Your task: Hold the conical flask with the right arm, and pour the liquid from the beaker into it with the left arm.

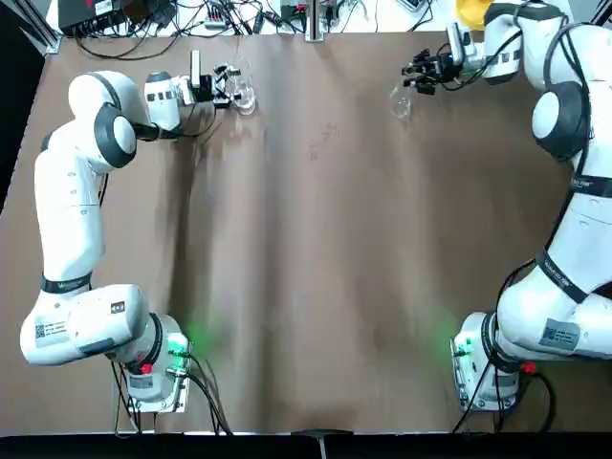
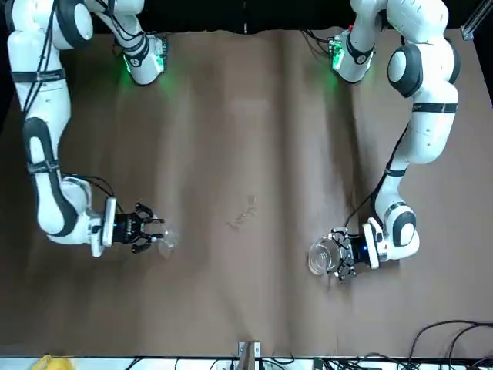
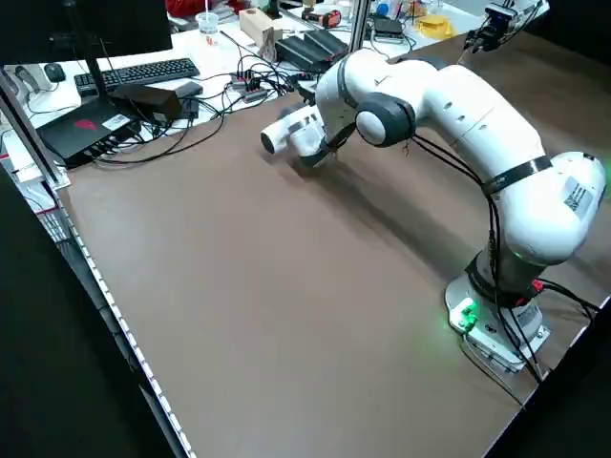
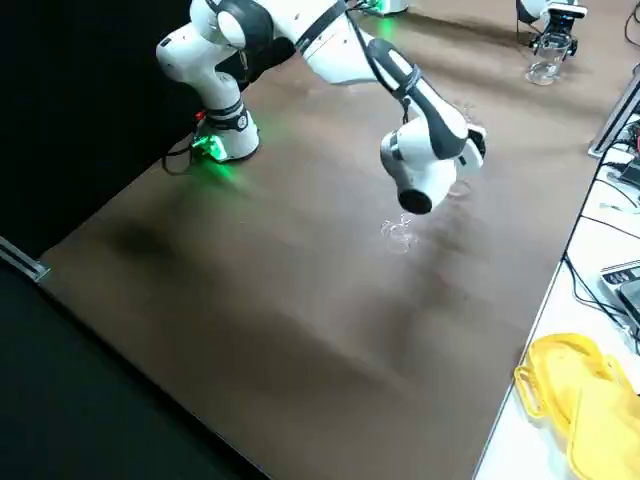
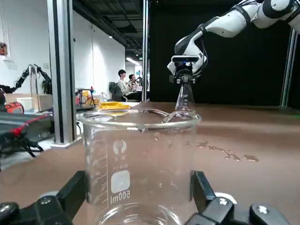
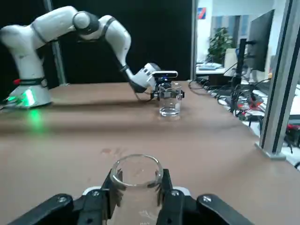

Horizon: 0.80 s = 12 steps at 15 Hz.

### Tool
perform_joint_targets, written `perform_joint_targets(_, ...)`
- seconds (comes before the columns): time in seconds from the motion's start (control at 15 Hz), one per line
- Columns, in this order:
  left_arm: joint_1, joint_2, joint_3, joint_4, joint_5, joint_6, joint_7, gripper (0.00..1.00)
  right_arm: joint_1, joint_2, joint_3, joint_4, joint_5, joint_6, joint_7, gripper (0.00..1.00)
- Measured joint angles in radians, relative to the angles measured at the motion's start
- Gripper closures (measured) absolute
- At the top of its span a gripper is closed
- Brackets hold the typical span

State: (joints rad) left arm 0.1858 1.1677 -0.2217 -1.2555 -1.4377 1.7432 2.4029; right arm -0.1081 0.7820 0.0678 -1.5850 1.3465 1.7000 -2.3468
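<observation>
1. Left arm [image 1: 72,215], near left: glossy white segments, grey joint caps, dark bands, black cables, small printed label.
2. Right arm [image 1: 564,239], near right: same white build; black cabling strapped along it.
3. Both bases: green glow, red button.
4. Left gripper [image 5: 140,197], far left: black, silvery screws.
5. Right gripper [image 6: 138,192], far right: likewise.

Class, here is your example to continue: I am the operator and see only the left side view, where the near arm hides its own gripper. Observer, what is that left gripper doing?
Observer: The left gripper is closed on the beaker, one finger on either side.

Operator: And the other arm, what does it hold?

Observer: The right gripper grips the conical flask by its neck.

Operator: Are the two vessels together yet?

Observer: No. The top view shows a wide stretch of brown tabletop between them.
</observation>
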Motion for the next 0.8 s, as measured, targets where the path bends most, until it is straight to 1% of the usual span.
perform_joint_targets(0.2,-0.001,-0.042,0.000,0.003,0.000,0.000,-0.014,0.04,0.089,-0.058,0.001,-0.085,0.117,0.114,0.000,0.61)
perform_joint_targets(0.47,-0.021,-0.108,0.000,0.003,0.012,0.001,-0.077,0.04,0.233,-0.166,0.003,-0.218,0.261,0.273,0.000,0.61)
perform_joint_targets(0.53,-0.039,-0.139,0.000,0.003,0.045,0.008,-0.122,0.04,0.311,-0.206,0.004,-0.263,0.344,0.366,0.000,0.61)
perform_joint_targets(0.67,-0.059,-0.169,0.000,0.004,0.071,0.049,-0.165,0.04,0.396,-0.229,0.004,-0.284,0.415,0.463,0.000,0.61)
perform_joint_targets(0.8,-0.079,-0.195,0.001,0.004,0.104,0.105,-0.217,0.04,0.478,-0.234,0.003,-0.288,0.493,0.550,0.006,0.61)
